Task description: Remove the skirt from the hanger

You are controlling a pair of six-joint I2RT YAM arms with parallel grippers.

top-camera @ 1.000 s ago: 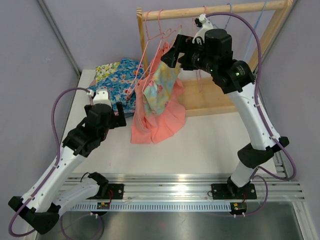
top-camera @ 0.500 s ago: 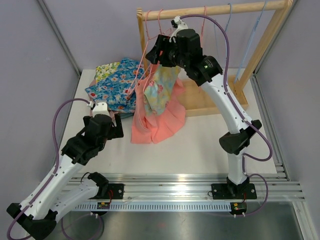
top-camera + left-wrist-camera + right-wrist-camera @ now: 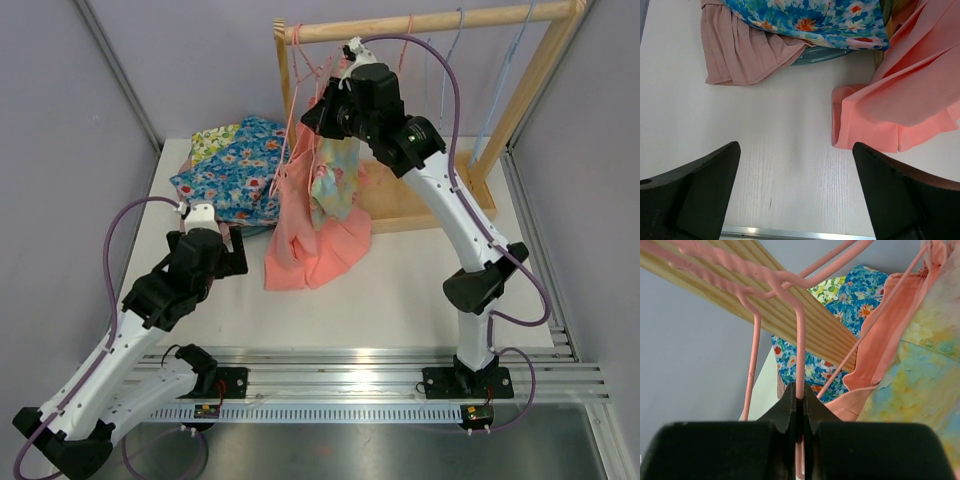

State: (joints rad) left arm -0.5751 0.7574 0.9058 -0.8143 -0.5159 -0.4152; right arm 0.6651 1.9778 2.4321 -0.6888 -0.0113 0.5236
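A salmon-pink skirt (image 3: 320, 245) hangs from a pink wire hanger (image 3: 293, 110) on the wooden rail (image 3: 430, 20), its hem resting on the table. A pastel floral garment (image 3: 333, 175) hangs over its front. My right gripper (image 3: 318, 110) is up at the rail's left end, shut on the hanger. In the right wrist view the jaws (image 3: 800, 392) pinch the hanger's upright wire (image 3: 800, 350), with the skirt's waist (image 3: 885, 345) to the right. My left gripper (image 3: 238, 252) hovers well above the table, open and empty (image 3: 795, 147), just left of the skirt's hem (image 3: 900, 100).
A pile of blue floral clothes (image 3: 230, 170) lies at the back left, with a dusty-pink cloth (image 3: 740, 50) under it. The rack's wooden base (image 3: 420, 200) sits behind the skirt. Blue and pink hangers (image 3: 455, 40) hang further right on the rail.
My right gripper moved left along the rail and closed on the pink hanger's wire. The hanging garments swung slightly. The left arm barely moved and stayed open.
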